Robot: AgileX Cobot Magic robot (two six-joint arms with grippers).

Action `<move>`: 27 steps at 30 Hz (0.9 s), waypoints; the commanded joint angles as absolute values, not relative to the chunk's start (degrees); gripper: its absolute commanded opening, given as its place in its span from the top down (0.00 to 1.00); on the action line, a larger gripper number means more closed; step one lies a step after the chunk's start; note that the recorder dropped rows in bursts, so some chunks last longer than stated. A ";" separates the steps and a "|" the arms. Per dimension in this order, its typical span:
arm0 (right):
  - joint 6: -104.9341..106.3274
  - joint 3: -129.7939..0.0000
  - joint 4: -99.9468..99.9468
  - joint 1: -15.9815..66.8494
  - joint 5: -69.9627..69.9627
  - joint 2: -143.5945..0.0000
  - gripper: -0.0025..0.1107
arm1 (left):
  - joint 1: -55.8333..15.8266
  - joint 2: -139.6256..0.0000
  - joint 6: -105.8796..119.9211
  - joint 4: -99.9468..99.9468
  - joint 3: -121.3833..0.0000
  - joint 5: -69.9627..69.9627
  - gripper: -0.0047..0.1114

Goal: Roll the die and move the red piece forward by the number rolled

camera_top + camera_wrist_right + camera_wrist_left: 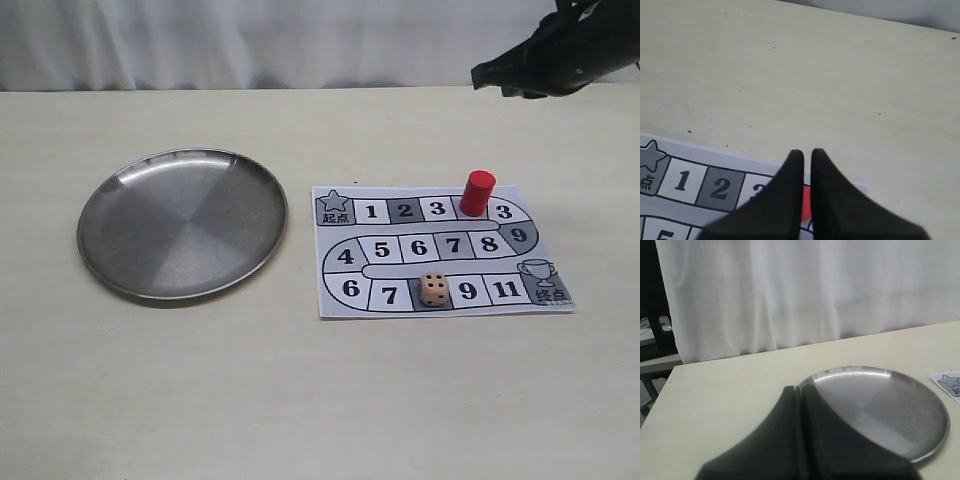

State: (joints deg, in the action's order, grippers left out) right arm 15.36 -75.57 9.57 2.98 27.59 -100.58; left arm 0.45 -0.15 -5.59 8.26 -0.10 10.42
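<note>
Ext view, right arm: dark, up in the top-right corner, held clear above the table (pixel 300 400); the right gripper (pixel 490 78) tips toward the left, off the board (pixel 340 296)
Ext view, red piece (pixel 477 192): upright on the board's top row, betw the two squares marked 3
Ext view, die (pixel 433 289): on the bottom row betw 7 & 9, well apart from the red piece
Ext view, plate (pixel 110 200): steel, left of the board, near it, w/ a gap
L wrist view, left gripper (pixel 800 392): fingers pressed together, nothing betw them; we see it held level, well short of the plate
R wrist view, right gripper: fingers drawn almost together w/ a thin slit, gripping nothing; we catch a bit of red through the slit, lower down, by the 1-2-3 row
</note>
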 commanded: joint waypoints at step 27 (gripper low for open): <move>6.70 -11.87 17.53 2.68 5.28 -30.51 0.94 | -0.05 0.00 -5.64 8.24 0.00 9.96 0.96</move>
